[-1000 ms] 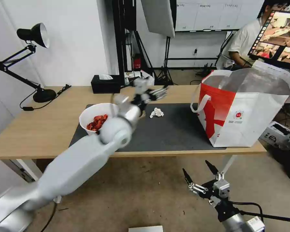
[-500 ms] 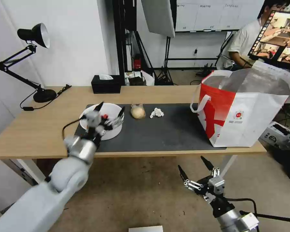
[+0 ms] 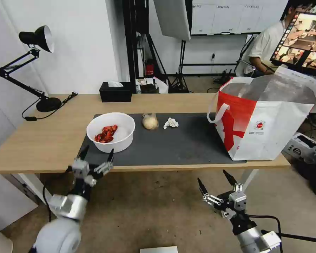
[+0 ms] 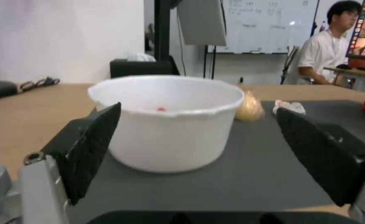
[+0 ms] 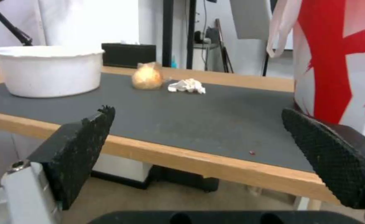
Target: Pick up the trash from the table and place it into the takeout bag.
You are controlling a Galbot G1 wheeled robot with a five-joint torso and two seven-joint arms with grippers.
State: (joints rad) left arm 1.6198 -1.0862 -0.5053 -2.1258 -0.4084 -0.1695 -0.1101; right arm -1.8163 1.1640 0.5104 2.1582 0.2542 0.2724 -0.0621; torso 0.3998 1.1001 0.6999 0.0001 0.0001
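Studio clutter and a whiteboard back a long light-wood desk (image 3: 42, 140) carrying a dark grey mat (image 3: 186, 140). At its right end stands the takeout bag (image 3: 267, 119), mouth open, probably light and floppy-walled. On the mat's left sits the white bowl (image 3: 110, 131) with red shells, likely thin, stiff and easy to tip, so its rim looks the best hold. Beside it lies a small clear bag (image 3: 150, 122) with a beige lump, soft and slippery, then a crumpled tissue (image 3: 170, 123), nearly weightless; pinch either from above. A black tissue box (image 3: 115, 91) and desk lamp (image 3: 35, 66) stand well behind. Left tool (image 3: 94, 162) hangs released at the desk's near edge, facing the bowl; right tool (image 3: 217, 184) waits spread in front of the desk.
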